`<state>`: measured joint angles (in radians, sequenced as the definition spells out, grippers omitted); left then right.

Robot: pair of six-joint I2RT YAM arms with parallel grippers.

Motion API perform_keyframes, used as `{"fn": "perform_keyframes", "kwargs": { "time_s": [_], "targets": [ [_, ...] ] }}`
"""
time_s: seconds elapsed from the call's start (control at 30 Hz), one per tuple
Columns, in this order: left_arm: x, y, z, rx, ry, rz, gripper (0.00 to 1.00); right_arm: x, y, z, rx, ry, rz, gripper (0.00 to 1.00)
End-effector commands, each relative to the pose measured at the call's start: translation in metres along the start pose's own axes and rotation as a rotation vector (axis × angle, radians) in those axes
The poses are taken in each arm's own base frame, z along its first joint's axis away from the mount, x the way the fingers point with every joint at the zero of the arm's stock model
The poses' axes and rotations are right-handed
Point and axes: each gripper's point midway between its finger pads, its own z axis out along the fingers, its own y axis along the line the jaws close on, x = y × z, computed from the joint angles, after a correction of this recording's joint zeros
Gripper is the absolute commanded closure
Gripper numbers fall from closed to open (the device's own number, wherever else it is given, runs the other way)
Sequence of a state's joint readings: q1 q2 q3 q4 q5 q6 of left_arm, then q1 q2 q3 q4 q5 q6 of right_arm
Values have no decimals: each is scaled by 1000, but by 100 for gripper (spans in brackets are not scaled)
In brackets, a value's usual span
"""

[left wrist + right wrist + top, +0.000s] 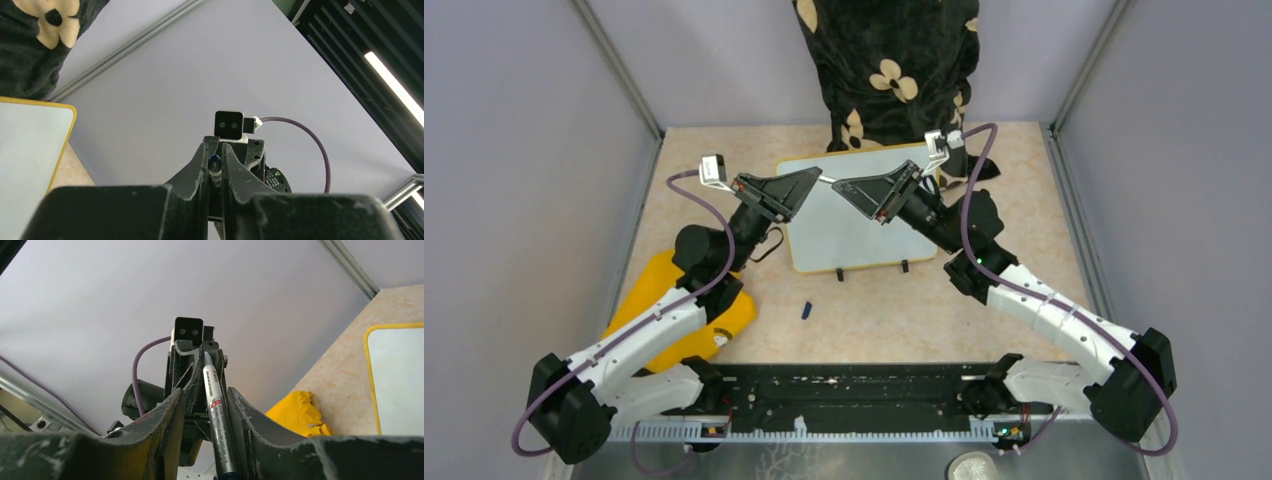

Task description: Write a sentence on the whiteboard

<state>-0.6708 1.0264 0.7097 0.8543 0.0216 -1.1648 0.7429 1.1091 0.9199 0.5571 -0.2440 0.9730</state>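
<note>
The flat white rectangular whiteboard with a thin yellow-orange rim (864, 235) lies on the beige stone-patterned worktop (924, 320), at the middle towards the far side. Its two small black feet are on its near edge.

Both arms reach in over the board's far half, and their tips point at each other, almost meeting. A slim white marker with a red label (215, 410) bridges the small gap between them.

The left fingers (195, 170) stand narrow, closed on the marker's white tip end, and its blue far end shows between their tips in the left wrist view. The marker's barrel runs lengthwise down the gap between the right fingers (250, 430). They flank it closely on either side, but I cannot tell whether they actually press on it.

A small dark blue cap (807, 310) lies on the worktop just in front of the board's near left corner, apart from it. A crumpled yellow cloth (736, 318) sits at the left side of the worktop, partly under the left arm. At the far edge, behind the board, hangs a black cloth with cream flowers (889, 70).
</note>
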Motion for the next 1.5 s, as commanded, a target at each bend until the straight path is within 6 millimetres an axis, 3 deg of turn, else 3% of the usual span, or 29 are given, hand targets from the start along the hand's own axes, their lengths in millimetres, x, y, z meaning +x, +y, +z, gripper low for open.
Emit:
{"fn": "perform_keyframes", "kwargs": {
  "time_s": [0.0,0.23,0.53,0.77,1.03,1.27,1.47],
  "targets": [
    [-1,-4,0,0,-5,37,100,-26,33,5,-87,-65,-17,65],
    [2,-1,-2,-10,3,38,100,-27,30,5,-77,-75,-14,62],
    [4,3,-3,-21,8,17,100,-30,36,1,-116,-93,-6,74],
    [5,5,-3,-24,8,6,100,-32,37,-3,-146,-100,18,66],
    [3,1,-3,-15,5,1,100,-29,41,-5,-168,-76,12,68],
    [-2,-12,-3,14,-7,10,100,-28,43,-11,-179,-38,-7,56],
    [-4,-17,-2,24,-12,9,100,-25,43,-13,-184,-18,-8,53]
  ]
}}
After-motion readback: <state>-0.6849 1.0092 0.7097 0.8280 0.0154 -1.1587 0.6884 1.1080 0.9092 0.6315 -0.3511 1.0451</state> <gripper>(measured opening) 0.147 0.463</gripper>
